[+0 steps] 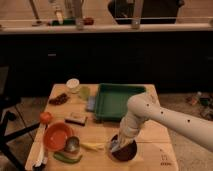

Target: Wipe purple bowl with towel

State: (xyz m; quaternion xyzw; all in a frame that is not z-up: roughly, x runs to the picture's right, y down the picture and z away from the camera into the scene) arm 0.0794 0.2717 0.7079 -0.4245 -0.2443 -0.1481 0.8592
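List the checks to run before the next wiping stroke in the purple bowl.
1. Gripper at the purple bowl: ok, lowered into its left side.
2. Towel at the gripper: ok, pale cloth shows there; hold on it: cannot tell.
3. Bowl upright on the table: ok.
4. Green tray apart from the bowl: ok.
5. Metal cup apart from the bowl: ok.

claw (pixel 116 146) at bowl (pixel 129 153), tray (pixel 116 102) behind — right free
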